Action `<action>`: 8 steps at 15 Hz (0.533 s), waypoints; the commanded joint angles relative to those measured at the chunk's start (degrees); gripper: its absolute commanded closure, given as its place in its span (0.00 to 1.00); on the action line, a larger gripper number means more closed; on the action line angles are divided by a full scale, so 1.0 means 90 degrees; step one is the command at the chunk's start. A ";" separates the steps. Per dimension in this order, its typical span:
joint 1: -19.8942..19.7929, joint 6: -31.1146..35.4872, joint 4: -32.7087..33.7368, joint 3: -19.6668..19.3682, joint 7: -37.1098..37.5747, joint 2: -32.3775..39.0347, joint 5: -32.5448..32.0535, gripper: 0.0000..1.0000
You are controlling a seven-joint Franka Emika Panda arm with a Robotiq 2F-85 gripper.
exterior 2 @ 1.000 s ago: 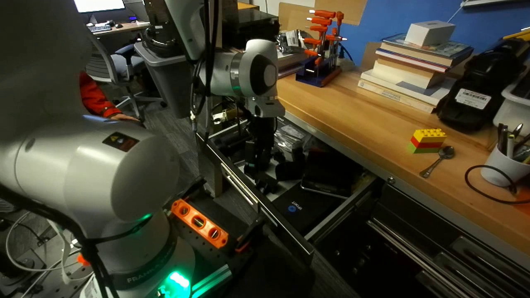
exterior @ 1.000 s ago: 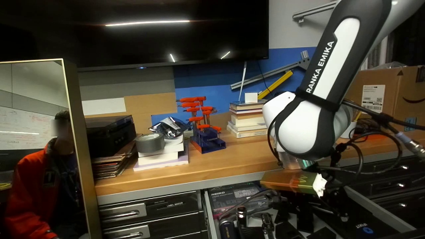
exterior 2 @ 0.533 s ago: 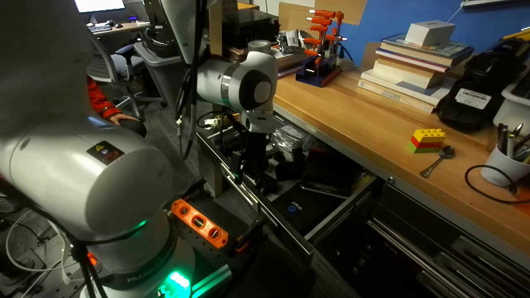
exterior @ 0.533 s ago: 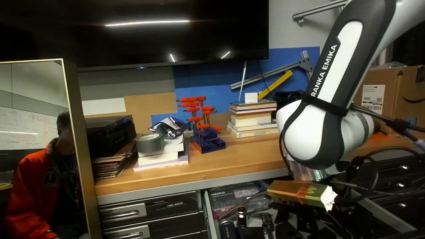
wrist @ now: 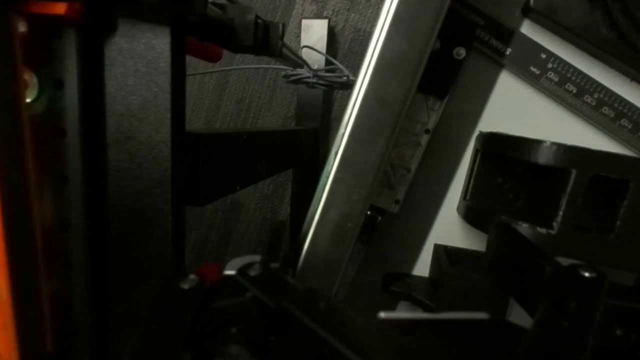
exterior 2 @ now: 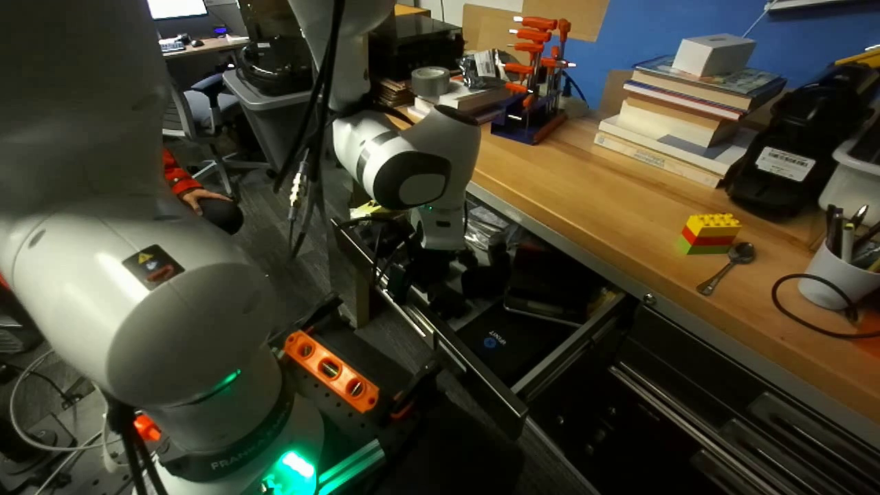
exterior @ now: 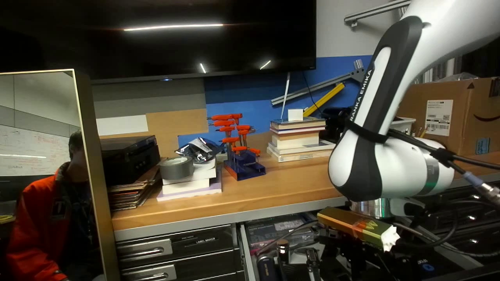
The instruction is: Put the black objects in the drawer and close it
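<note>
The drawer stands pulled out under the worktop; its front [exterior 2: 481, 364] shows in an exterior view, its side wall [exterior: 246, 253] in an exterior view. A black object with an upright part [exterior 2: 487, 276] and a lower black object [exterior 2: 447, 302] lie inside it. In the wrist view a black piece with square openings [wrist: 545, 150] and a smaller boxy black piece [wrist: 465, 280] lie on the white drawer bottom. My gripper [wrist: 417, 275] is open and low at the drawer's front edge [wrist: 360, 130], which runs between its spread fingers. Its fingers are dark and partly hidden in one exterior view and out of frame in the other.
The drawer also holds a black case with a blue logo [exterior 2: 509, 344], a boxed tool [exterior: 277, 232] and a steel ruler [wrist: 575, 82]. On the worktop are books [exterior 2: 687, 110], a red hex-key rack [exterior 2: 536, 82], toy bricks [exterior 2: 711, 235] and a spoon [exterior 2: 725, 268]. An orange level [exterior 2: 330, 371] sits by the base.
My wrist has come down and tilted at the drawer front. The drawer has slid slightly inward, its front corner and the logo case shifting a little with it.
</note>
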 commanded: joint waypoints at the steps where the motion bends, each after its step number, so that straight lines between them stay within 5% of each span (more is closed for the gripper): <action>1: -0.0356 0.0818 0.0007 0.0439 -0.1226 0.0220 0.1277 0.00; 8: -0.0859 0.2242 0.0742 0.1277 -0.2564 0.0903 0.2613 0.00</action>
